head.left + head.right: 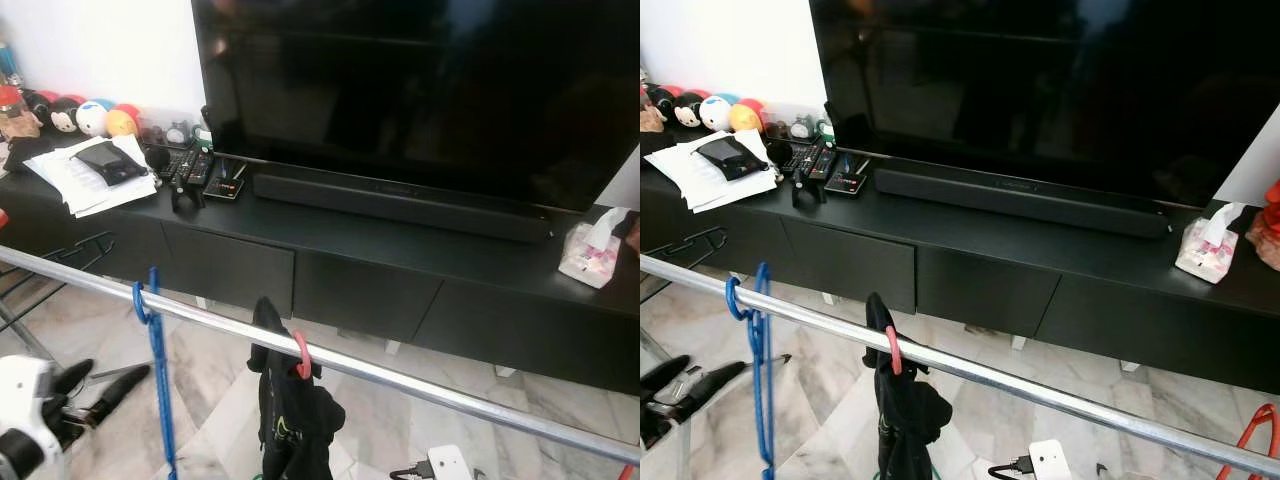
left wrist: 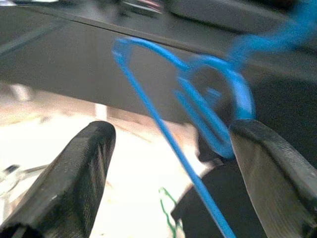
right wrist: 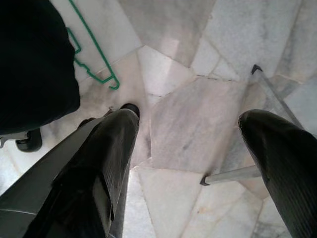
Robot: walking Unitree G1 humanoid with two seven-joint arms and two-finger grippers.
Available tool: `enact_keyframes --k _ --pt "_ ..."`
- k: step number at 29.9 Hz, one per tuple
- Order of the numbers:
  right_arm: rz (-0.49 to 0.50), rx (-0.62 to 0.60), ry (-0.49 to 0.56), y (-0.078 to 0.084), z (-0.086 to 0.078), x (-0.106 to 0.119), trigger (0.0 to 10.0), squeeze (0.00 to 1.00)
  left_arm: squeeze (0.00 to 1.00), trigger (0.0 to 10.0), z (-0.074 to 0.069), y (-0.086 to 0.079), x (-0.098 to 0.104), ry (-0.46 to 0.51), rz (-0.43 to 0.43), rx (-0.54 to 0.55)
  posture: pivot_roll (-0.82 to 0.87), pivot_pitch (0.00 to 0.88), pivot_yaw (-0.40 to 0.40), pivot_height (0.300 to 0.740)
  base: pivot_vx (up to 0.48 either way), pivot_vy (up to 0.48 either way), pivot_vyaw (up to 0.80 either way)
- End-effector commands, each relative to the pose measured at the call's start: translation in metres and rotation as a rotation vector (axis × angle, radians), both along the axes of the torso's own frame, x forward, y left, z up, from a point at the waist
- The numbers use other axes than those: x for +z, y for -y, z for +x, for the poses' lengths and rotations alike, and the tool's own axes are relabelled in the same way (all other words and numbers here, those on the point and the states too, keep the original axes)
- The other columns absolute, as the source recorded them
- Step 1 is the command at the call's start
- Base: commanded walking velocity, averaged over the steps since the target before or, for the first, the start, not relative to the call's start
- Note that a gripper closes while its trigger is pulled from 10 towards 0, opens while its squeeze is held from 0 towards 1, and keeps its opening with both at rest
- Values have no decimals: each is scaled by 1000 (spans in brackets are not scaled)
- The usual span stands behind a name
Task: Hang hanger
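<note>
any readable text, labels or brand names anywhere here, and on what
None can be read.
Papers: print too small and blurred.
Remotes: button marks too small.
Tissue pack: pattern blurred, no words legible.
Soundbar: a faint mark at the middle, unreadable.
TV: dark screen, no logo legible.

The blue hanger (image 1: 157, 372) runs off the frame's bottom edge, blurred in the left wrist view.

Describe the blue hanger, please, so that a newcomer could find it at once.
Start at the silver rail that crosses in front of the black TV cabinet. Toward its left end the blue hanger hooks over it and hangs bare, unlike the red hanger beside it, which carries a dark garment.
</note>
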State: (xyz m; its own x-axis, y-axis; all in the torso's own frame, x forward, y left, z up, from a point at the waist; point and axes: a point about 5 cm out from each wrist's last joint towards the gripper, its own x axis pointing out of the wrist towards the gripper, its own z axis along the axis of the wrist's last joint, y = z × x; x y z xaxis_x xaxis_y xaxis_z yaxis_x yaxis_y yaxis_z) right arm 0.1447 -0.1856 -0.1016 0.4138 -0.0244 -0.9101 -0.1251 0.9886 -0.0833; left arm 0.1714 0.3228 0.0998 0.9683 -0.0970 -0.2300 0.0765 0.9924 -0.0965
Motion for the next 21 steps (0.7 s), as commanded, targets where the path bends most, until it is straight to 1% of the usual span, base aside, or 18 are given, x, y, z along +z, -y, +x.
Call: enact_keyframes --k 1,4,7,8,9,10,11,12,13,14,15,16,17,21 --pt "-6 -15 1 3 0 0 10000 0 0 10000 -3 -8 0 19 -32 64 51 0 -81 740 0 0 0" --pt "-8 -16 2 4 0 0 10000 0 0 10000 -11 -22 -8 45 -95 190 50 0 -83 740 0 0 0" --pt "-9 -17 2 4 0 0 10000 0 0 10000 -15 -28 -14 37 -96 242 51 0 -83 740 0 0 0" --pt "-9 -18 3 4 0 0 10000 0 0 10000 -19 -33 -31 -44 -20 299 51 0 -83 740 0 0 0" --pt "-9 -19 3 4 0 0 10000 0 0 10000 -21 -34 -37 -71 3 314 51 0 -83 740 0 0 0" --pt "-9 -19 3 4 0 0 10000 0 0 10000 -23 -34 -51 -143 57 349 50 0 -83 740 0 0 0" --pt "-9 -19 3 4 0 0 10000 0 0 10000 -24 -34 -59 -192 98 361 51 0 -83 740 0 0 0" --pt "-9 -18 3 4 0 1 10000 0 0 10000 -28 -32 -79 -323 181 349 51 0 -85 740 0 0 0" --pt "-9 -18 3 4 0 1 10000 0 0 10000 -28 -32 -79 -323 181 349 51 0 -85 740 0 0 0" --pt "-9 -17 3 3 1 1 10000 0 0 10000 -32 -26 -99 -453 246 304 47 0 -84 740 0 0 0" --pt "-10 -16 3 3 1 1 10000 0 0 10000 -34 -23 -107 -505 273 278 46 0 -84 740 0 0 0" --pt "-10 -16 3 3 1 1 10000 0 0 10000 -34 -23 -107 -505 273 278 46 0 -84 740 0 0 0" --pt "-10 -16 4 3 1 1 10000 0 0 10000 -36 -18 -119 -570 295 259 46 0 -84 740 0 0 0" --pt "-11 -21 5 3 1 1 10000 0 0 10000 -23 17 -142 -602 341 112 42 0 -80 740 0 0 0"
